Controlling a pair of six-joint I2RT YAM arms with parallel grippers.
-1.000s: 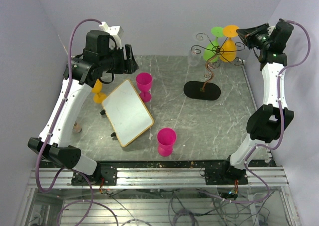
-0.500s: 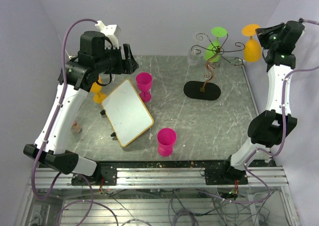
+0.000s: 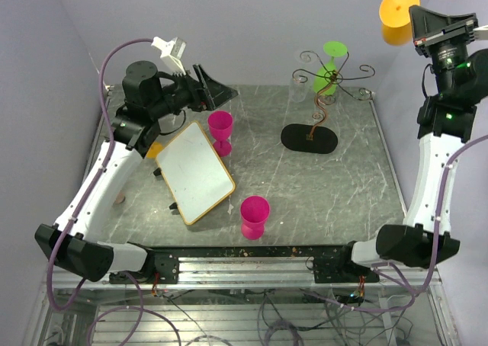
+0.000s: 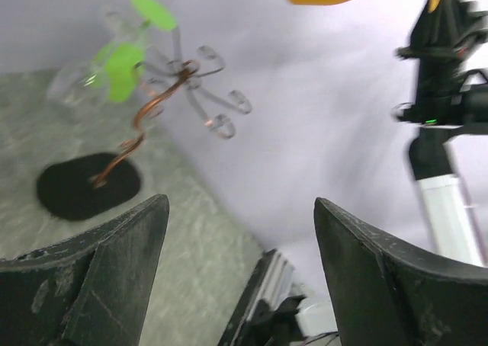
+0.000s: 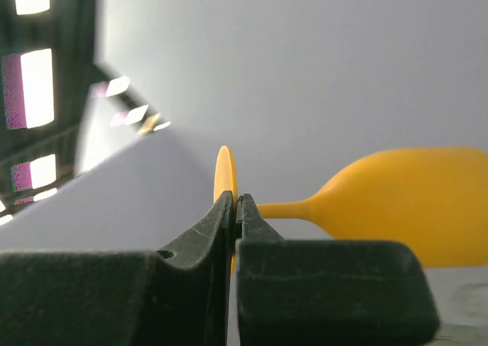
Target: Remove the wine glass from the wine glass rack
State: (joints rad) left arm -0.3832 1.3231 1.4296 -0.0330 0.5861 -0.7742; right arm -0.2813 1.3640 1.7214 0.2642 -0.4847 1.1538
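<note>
Inspection is finding no legible text in any view: no lettering, labels, brand marks or numerals are showing. The white board (image 3: 195, 172) is presenting a blank face.

- Your overhead view is bright and evenly lit; shadows on the table (image 3: 343, 186) are soft and faint.
- The white board (image 3: 195, 172) is the brightest patch there, nearly washed out.
- In your left wrist view, the wine glass rack (image 4: 142, 120) is smeared by motion blur.
- In your right wrist view, the right gripper (image 5: 235, 209) looks dark and soft up close. The orange wine glass (image 5: 412, 201) reads fairly sharp, and bright panels (image 5: 34, 83) glare at the left edge.
</note>
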